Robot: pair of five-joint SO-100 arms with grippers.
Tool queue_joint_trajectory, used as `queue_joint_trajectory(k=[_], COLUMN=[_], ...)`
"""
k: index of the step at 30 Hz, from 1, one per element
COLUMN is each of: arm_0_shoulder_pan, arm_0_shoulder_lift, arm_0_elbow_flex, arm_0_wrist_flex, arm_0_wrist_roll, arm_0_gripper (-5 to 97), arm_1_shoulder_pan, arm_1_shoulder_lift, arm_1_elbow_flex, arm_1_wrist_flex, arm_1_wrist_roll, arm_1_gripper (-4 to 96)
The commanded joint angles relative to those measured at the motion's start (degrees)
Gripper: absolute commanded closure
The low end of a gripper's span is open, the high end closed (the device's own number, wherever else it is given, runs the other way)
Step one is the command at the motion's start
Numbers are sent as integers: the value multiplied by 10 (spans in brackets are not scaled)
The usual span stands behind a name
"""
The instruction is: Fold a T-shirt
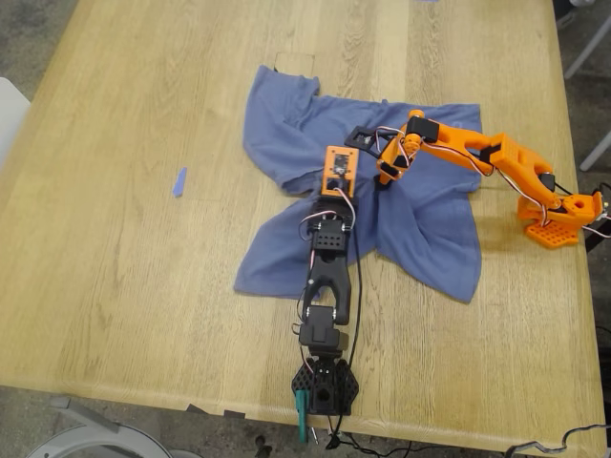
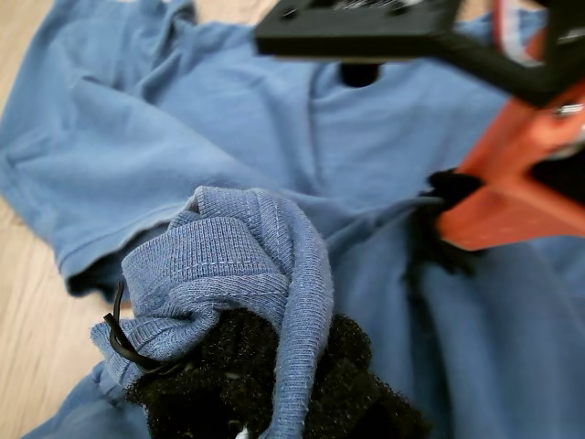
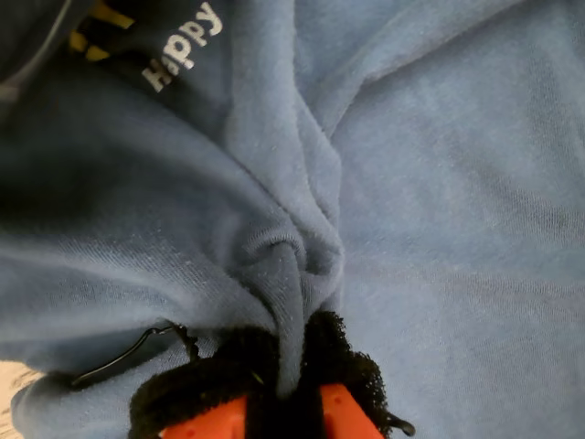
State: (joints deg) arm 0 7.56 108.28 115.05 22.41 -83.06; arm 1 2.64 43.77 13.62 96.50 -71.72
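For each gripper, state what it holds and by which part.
My first gripper pinches the T-shirt by its ribbed collar; my second gripper pinches a bunched fold of it.

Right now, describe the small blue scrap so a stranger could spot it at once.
Start at the wooden table and find the big blue T-shirt crumpled under the two arms. Look toward the exterior view's left: the scrap lies alone on bare wood, a tiny brighter-blue sliver, touching nothing.

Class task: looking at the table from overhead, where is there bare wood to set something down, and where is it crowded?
Bare wood lies along the table at the exterior view's left, around the small blue scrap, and along the far edge beyond the T-shirt. The middle is crowded: both arms meet over the bunched shirt.
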Motion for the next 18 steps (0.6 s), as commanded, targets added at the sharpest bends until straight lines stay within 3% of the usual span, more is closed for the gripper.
queue_joint_trajectory(k=[1,18], arm_0_shoulder_pan=[38,187], arm_0_shoulder_lift=[90,121], arm_0_elbow_flex=[-34,-16], arm_0_wrist_flex=[-25,-52], arm_0_wrist_roll=[-4,-5], arm_0_gripper=[918,918], arm_1_shoulder_pan=[11,68], arm_1_shoulder_lift=[6,-30], arm_1_elbow_flex=[-33,-89], arm_1_wrist_flex=[1,1], arm_1_wrist_roll=[-4,-7], arm_1_gripper=[914,914])
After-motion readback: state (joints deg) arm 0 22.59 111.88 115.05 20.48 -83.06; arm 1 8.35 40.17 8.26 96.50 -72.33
